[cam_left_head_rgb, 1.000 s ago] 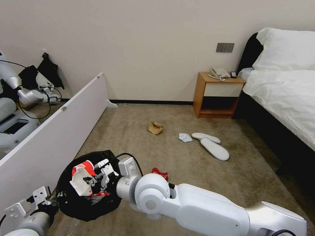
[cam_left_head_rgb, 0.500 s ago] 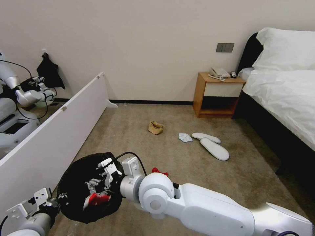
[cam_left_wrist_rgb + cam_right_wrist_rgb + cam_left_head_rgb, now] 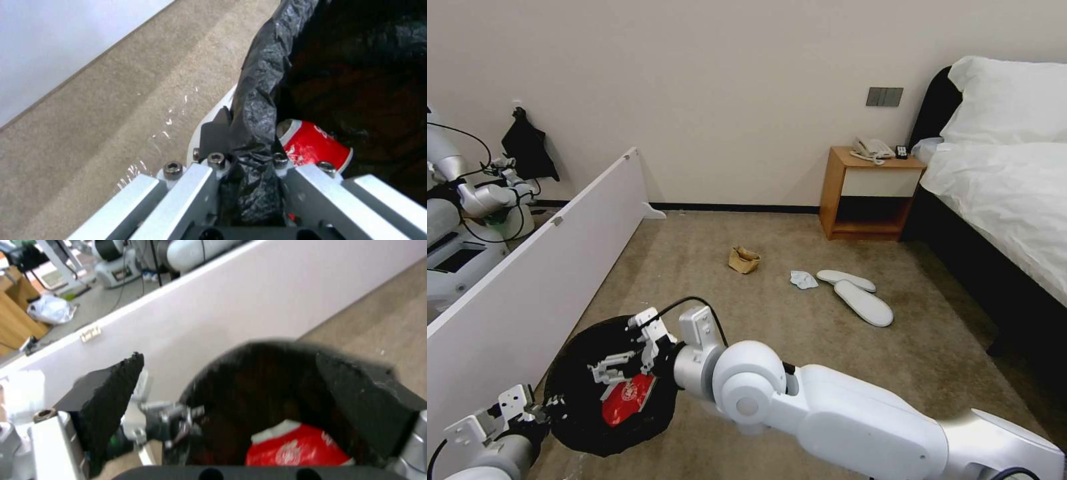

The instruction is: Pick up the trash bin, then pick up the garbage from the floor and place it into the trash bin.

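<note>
Where bagged: red packet in trash bin

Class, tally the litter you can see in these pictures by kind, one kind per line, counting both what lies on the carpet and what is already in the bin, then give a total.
Slippers: 2
Brown paper bag: 1
Crumpled tissue: 1
Red snack packet, in the bin: 1
Crushed red can: 1
Total: 6
</note>
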Robot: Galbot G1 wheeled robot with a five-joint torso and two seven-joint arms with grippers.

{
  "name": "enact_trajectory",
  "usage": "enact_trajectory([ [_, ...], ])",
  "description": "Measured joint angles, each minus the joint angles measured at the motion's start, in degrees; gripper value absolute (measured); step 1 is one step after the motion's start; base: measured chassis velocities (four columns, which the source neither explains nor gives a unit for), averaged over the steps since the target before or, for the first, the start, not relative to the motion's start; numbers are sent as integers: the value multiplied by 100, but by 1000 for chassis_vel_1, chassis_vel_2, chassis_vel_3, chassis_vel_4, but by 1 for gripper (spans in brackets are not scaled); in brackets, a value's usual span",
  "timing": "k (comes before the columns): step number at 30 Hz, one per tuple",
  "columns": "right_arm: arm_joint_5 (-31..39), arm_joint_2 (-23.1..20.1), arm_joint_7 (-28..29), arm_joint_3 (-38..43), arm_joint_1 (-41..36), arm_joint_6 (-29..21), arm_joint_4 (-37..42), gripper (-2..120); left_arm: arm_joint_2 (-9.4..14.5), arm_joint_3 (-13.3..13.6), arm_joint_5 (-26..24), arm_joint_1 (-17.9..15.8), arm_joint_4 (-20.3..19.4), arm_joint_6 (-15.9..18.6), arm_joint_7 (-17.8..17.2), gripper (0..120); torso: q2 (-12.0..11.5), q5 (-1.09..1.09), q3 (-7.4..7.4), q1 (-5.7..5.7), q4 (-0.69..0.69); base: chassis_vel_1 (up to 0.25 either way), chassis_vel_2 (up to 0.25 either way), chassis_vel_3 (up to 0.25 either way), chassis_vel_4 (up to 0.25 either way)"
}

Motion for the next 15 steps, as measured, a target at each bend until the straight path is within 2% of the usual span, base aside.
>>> enact_trajectory([
  [6, 18, -14, 1, 281, 87, -12, 139, 99, 1, 2, 2, -9, 27, 0, 1, 2, 0, 0, 0, 0, 0, 0, 0, 0, 0],
  [15, 121, 17, -2, 1151, 143, 46, 492, 99, 25, -50, 0, 18, 38, 0, 1, 2, 0, 0, 0, 0, 0, 0, 0, 0, 0],
])
